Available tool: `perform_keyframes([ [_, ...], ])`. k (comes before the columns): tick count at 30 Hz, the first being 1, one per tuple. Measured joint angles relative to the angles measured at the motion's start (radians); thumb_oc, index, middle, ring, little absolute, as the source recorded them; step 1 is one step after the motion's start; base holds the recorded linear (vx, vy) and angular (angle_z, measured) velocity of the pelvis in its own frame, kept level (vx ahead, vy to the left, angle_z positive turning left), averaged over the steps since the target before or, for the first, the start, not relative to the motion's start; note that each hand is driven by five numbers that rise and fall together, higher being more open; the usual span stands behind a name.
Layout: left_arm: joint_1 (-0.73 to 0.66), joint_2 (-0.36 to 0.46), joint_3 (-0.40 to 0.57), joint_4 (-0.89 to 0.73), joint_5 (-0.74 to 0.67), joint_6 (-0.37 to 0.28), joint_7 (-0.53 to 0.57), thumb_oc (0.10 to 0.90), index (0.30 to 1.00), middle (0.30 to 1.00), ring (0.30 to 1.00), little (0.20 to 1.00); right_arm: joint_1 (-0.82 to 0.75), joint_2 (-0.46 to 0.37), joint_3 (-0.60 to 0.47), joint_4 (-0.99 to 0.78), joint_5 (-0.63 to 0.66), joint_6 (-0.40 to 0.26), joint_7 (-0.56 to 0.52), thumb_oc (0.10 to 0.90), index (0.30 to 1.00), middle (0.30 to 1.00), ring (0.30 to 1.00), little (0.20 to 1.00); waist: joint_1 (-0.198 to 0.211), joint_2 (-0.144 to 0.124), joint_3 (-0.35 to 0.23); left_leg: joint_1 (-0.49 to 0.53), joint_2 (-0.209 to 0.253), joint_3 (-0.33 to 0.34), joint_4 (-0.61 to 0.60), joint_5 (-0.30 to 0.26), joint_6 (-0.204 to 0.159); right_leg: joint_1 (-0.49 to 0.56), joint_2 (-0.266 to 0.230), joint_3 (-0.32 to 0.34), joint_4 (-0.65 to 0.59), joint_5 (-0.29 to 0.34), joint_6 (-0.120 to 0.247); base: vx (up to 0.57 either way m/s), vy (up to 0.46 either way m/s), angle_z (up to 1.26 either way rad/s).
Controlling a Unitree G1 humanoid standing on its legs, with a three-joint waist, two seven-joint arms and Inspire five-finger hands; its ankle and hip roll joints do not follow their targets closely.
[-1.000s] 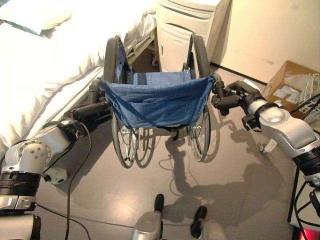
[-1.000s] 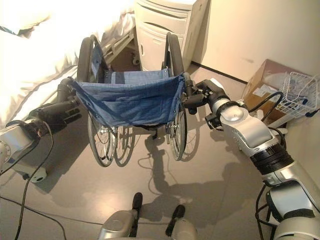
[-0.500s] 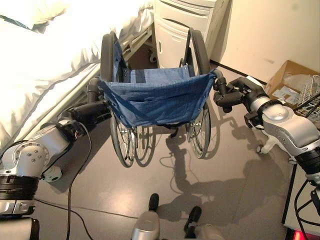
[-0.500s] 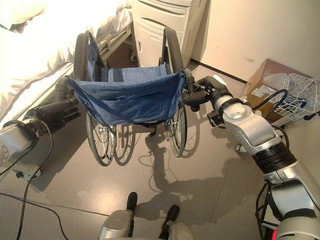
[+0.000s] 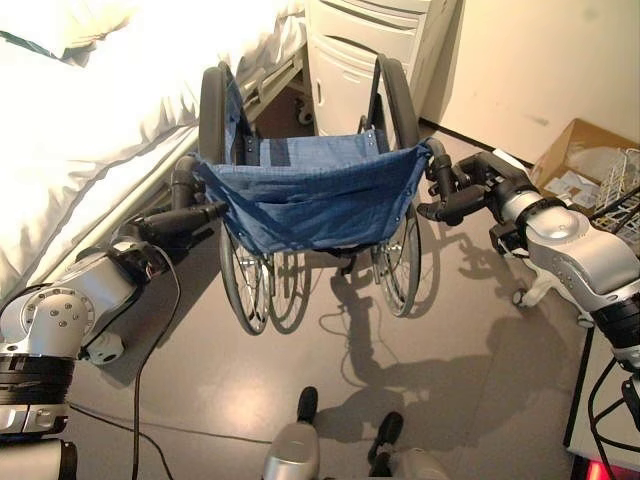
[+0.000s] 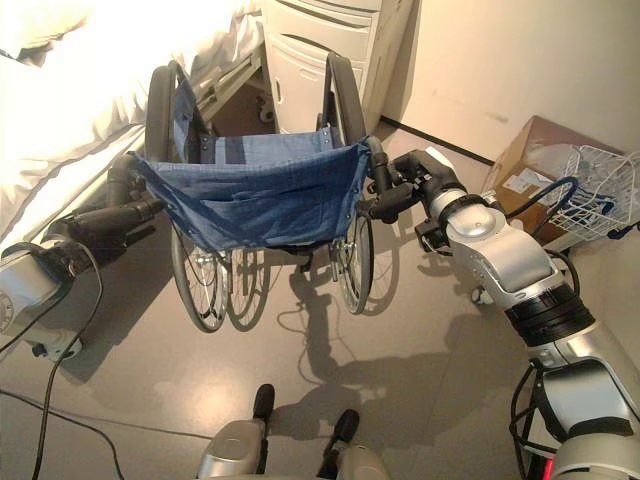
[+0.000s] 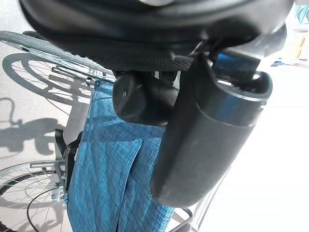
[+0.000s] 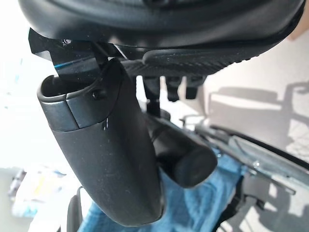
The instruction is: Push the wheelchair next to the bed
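Hands let go of both wheelchair push handles.
Left hand [image 5: 178, 222] and right hand [image 5: 462, 192] open around the handles of the wheelchair [image 5: 312, 200] between them; bed [image 5: 90, 130] edge just beyond the left hand, open floor [image 5: 300, 350] behind.

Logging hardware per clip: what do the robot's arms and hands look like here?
Both arms are silver-grey metal shells with black ribbed joint bands. The left hand and right hand are dark and matt, with smooth rounded thumbs and finely textured palms, as the wrist views show.
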Motion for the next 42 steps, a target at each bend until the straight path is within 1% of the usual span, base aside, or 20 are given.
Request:
perform_keyframes([
  [7,0.035,0.0,0.032,-0.019,0.022,0.0,0.001,0.8,0.9,0.9,0.9,0.9,0.014,0.0,-0.021,-0.023,0.001,0.0,-0.008,0.8,0.9,0.9,0.9,0.9,-0.012,0.0,0.0,0.001,0.0,0.0,-0.005,0.0,0.0,0.0,0.001,-0.002,-0.002,0.0,0.0,0.0,0.0,0.0],
  [9,0.038,0.0,0.035,-0.029,0.044,0.0,0.001,0.8,0.9,0.9,0.9,0.9,0.065,0.0,-0.079,-0.053,0.003,0.0,-0.008,0.8,0.9,0.9,0.9,0.9,-0.011,0.0,0.0,0.001,0.0,0.0,-0.006,0.0,0.0,0.0,0.0,-0.002,-0.004,0.0,0.001,0.0,0.0,0.0],
  [10,0.063,0.0,0.058,-0.046,0.056,0.0,-0.001,0.8,0.9,0.9,0.9,0.9,0.095,0.0,-0.112,-0.08,0.004,0.0,-0.008,0.8,0.9,0.9,0.9,0.9,-0.009,0.0,0.0,0.0,-0.001,0.0,-0.008,0.0,0.0,0.0,0.0,-0.003,-0.006,0.001,0.001,0.0,0.0,0.0],
  [13,0.115,0.0,0.104,-0.08,0.091,0.0,-0.003,0.8,0.9,0.9,0.9,0.9,0.139,0.0,-0.152,-0.126,0.006,-0.001,-0.01,0.8,0.9,0.9,0.9,0.9,-0.015,0.0,0.0,-0.001,-0.003,0.013,-0.008,0.0,0.0,0.004,0.001,-0.004,-0.016,0.002,0.003,0.0,0.0,0.0],
  [15,0.187,0.0,0.201,-0.104,0.125,-0.003,-0.009,0.8,0.9,0.9,0.9,0.9,0.212,0.0,-0.226,-0.175,0.03,-0.011,-0.01,0.8,0.9,0.9,0.9,0.9,-0.016,0.001,0.0,-0.001,-0.003,0.015,-0.009,0.0,0.0,0.004,0.001,-0.003,-0.019,0.002,0.004,0.0,0.0,0.0],
  [17,0.195,-0.001,0.292,-0.106,0.157,-0.012,-0.027,0.8,0.9,0.9,0.9,0.9,0.247,0.0,-0.279,-0.198,0.048,-0.015,-0.01,0.8,0.9,0.9,0.9,0.9,-0.017,0.001,0.001,-0.001,-0.002,0.015,-0.009,0.0,0.0,0.006,0.002,-0.001,-0.02,0.001,0.004,0.0,0.0,0.0],
  [18,0.197,-0.001,0.319,-0.111,0.164,-0.02,-0.027,0.8,0.9,0.9,0.9,0.9,0.259,0.0,-0.296,-0.212,0.048,-0.017,-0.011,0.8,0.9,0.9,0.9,0.9,-0.017,0.002,0.001,-0.002,-0.002,0.015,-0.009,0.0,0.0,0.006,0.002,-0.001,-0.02,0.001,0.004,0.0,0.0,0.0],
  [19,0.199,0.0,0.385,-0.102,0.187,-0.05,-0.023,0.8,0.9,0.9,0.9,0.9,0.277,0.0,-0.335,-0.221,0.048,-0.022,-0.014,0.8,0.9,0.9,0.9,0.9,-0.02,0.003,0.0,-0.001,-0.002,0.015,-0.009,0.0,0.0,0.007,0.001,-0.001,-0.02,0.001,0.004,0.0,0.0,0.0],
  [20,0.207,0.003,0.487,-0.058,0.236,-0.085,-0.01,0.8,0.9,0.9,0.9,0.9,0.299,0.0,-0.406,-0.218,0.044,-0.039,-0.043,0.8,0.9,0.9,0.9,0.9,-0.023,0.003,0.0,0.0,-0.003,0.015,-0.009,0.0,0.0,0.008,0.001,0.0,-0.02,0.001,0.004,0.0,0.0,0.0],
  [21,0.213,0.011,0.537,-0.031,0.266,-0.105,0.002,0.8,0.9,0.9,0.9,0.9,0.306,-0.003,-0.446,-0.21,0.037,-0.045,-0.063,0.8,0.9,0.9,0.9,0.9,-0.025,0.004,0.0,0.0,-0.003,0.015,-0.009,0.0,-0.001,0.008,0.0,0.0,-0.02,0.001,0.004,0.0,0.0,0.0],
  [22,0.231,0.042,0.624,0.034,0.322,-0.133,0.031,0.8,0.9,0.9,0.9,0.9,0.319,-0.031,-0.528,-0.182,0.035,-0.053,-0.102,0.8,0.9,0.9,0.9,0.9,-0.025,0.007,-0.002,0.001,-0.004,0.015,-0.009,-0.001,-0.001,0.01,-0.001,0.0,-0.02,0.001,0.004,0.0,-0.001,0.05],
  [24,0.274,0.08,0.724,0.105,0.372,-0.14,0.058,0.8,0.9,0.9,0.9,0.9,0.34,-0.09,-0.623,-0.144,0.033,-0.06,-0.138,0.8,0.9,0.9,0.9,0.9,-0.022,0.016,-0.01,0.001,-0.005,0.015,-0.009,-0.001,0.0,0.015,-0.003,0.002,-0.02,-0.001,0.007,0.0,-0.001,0.12],
  [25,0.303,0.082,0.766,0.123,0.395,-0.143,0.068,0.8,0.9,0.9,0.9,0.9,0.353,-0.113,-0.666,-0.129,0.028,-0.068,-0.149,0.8,0.9,0.9,0.9,0.9,-0.019,0.024,-0.021,0.001,-0.005,0.015,-0.009,-0.001,0.0,0.016,-0.003,0.003,-0.02,-0.002,0.007,0.0,-0.002,0.11],
  [27,0.362,0.082,0.801,0.14,0.414,-0.144,0.076,0.8,0.9,0.9,0.9,0.9,0.364,-0.121,-0.697,-0.115,0.008,-0.082,-0.166,0.8,0.9,0.9,0.9,0.9,-0.015,0.035,-0.055,0.001,-0.005,0.015,-0.009,-0.004,0.0,0.019,-0.002,0.002,-0.02,-0.003,0.009,0.0,-0.003,0.07],
  [30,0.445,0.082,0.806,0.141,0.414,-0.145,0.079,0.8,0.9,0.9,0.9,0.9,0.438,-0.121,-0.702,-0.121,0.003,-0.118,-0.167,0.8,0.9,0.9,0.9,0.9,0.002,0.043,-0.113,0.008,-0.002,0.015,-0.009,-0.006,-0.003,0.027,0.001,0.003,-0.02,-0.009,0.008,0.0,-0.001,0.02],
  [33,0.509,0.077,0.81,0.144,0.414,-0.154,0.081,0.8,0.9,0.9,0.9,0.9,0.525,-0.117,-0.704,-0.122,0.003,-0.132,-0.167,0.8,0.9,0.9,0.9,0.9,0.009,0.042,-0.144,0.008,-0.001,0.014,-0.01,-0.011,-0.008,0.028,0.001,0.002,-0.018,-0.011,0.01,0.0,0.0,0.0],
  [35,0.554,0.056,0.822,0.144,0.414,-0.154,0.078,0.8,0.9,0.9,0.9,0.9,0.588,-0.101,-0.71,-0.122,0.003,-0.135,-0.167,0.8,0.9,0.9,0.9,0.9,0.009,0.041,-0.157,0.008,-0.002,0.014,-0.01,-0.011,-0.007,0.028,0.0,0.002,-0.016,-0.012,0.011,0.0,0.0,0.0],
  [37,0.583,0.016,0.833,0.143,0.414,-0.154,0.075,0.8,0.9,0.9,0.9,0.9,0.651,-0.08,-0.711,-0.12,0.003,-0.135,-0.167,0.8,0.9,0.9,0.9,0.9,0.008,0.04,-0.169,0.005,-0.002,0.014,-0.01,-0.012,-0.006,0.028,-0.002,0.002,-0.016,-0.012,0.011,0.0,0.0,0.0],
  [40,0.597,-0.075,0.835,0.13,0.414,-0.166,0.067,0.8,0.9,0.9,0.9,0.9,0.721,0.02,-0.747,-0.121,0.003,-0.136,-0.168,0.8,0.9,0.9,0.9,0.9,0.007,0.034,-0.187,0.0,-0.002,0.013,-0.01,-0.012,-0.005,0.027,-0.003,0.001,-0.016,-0.015,0.015,-0.01,-0.004,0.0],
  [42,0.624,-0.163,0.783,0.123,0.413,-0.165,0.062,0.8,0.9,0.9,0.9,0.9,0.772,0.093,-0.753,-0.107,0.001,-0.134,-0.172,0.8,0.9,0.9,0.9,0.9,0.005,0.032,-0.196,0.0,-0.006,0.012,-0.01,-0.012,-0.002,0.028,-0.005,0.0,-0.016,-0.015,0.015,0.0,0.0,0.0],
])
